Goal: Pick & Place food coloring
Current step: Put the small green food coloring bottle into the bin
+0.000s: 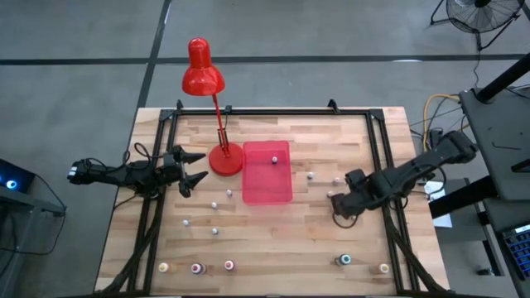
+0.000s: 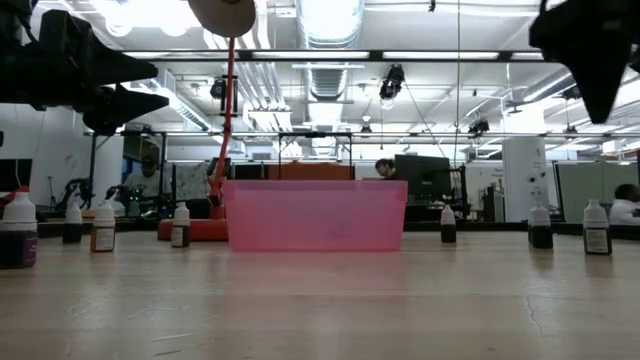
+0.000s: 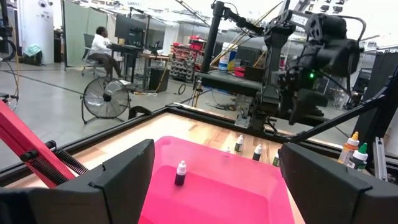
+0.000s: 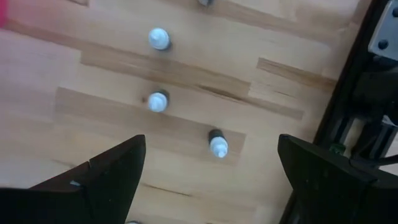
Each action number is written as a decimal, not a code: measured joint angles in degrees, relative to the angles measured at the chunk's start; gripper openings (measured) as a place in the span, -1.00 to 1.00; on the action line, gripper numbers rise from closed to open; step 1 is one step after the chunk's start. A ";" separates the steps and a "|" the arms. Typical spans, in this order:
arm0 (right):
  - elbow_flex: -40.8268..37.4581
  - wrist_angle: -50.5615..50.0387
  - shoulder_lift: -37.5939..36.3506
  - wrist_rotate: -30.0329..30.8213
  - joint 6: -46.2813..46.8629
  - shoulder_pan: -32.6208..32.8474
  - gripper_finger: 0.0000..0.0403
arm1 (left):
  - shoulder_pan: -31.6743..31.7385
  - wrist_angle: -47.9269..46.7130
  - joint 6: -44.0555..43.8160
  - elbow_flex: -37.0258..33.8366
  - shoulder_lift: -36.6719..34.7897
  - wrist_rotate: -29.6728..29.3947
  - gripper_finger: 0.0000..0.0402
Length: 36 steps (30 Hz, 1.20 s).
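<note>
My right tool [image 1: 338, 204] hangs above the bench [image 1: 273, 248] with its fingers apart and nothing between them. Just beneath it, slightly toward the tray [image 1: 267, 172], stands a small cluster of food coloring bottles [image 4: 218, 144], all upright, so I judge a straight drop from above suits best. The nearest bottle [image 1: 330, 195] sits almost under the fingertips; two more [image 1: 310, 175] stand close by and could be knocked on the way down. My left tool [image 1: 192, 168], also spread wide and empty, waits beside the red lamp [image 1: 224, 157], which stands between it and the tray. One bottle [image 1: 273, 157] already stands inside the tray; others dot the near edge of the bench [image 1: 196, 267].
</note>
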 joint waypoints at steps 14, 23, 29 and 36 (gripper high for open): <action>-13.09 14.13 0.09 -0.99 5.38 6.52 0.78 | 0.00 0.02 0.01 0.00 0.00 0.00 0.56; -18.66 21.98 3.88 -3.51 2.66 6.61 0.78 | -0.04 0.03 0.01 0.00 0.00 0.00 0.56; -18.55 23.17 6.83 -4.51 0.54 6.89 0.78 | -0.04 0.04 0.00 0.00 0.00 0.00 0.56; -18.41 23.33 6.80 -4.48 0.55 6.89 0.63 | -0.04 0.04 0.01 0.00 0.00 0.00 0.56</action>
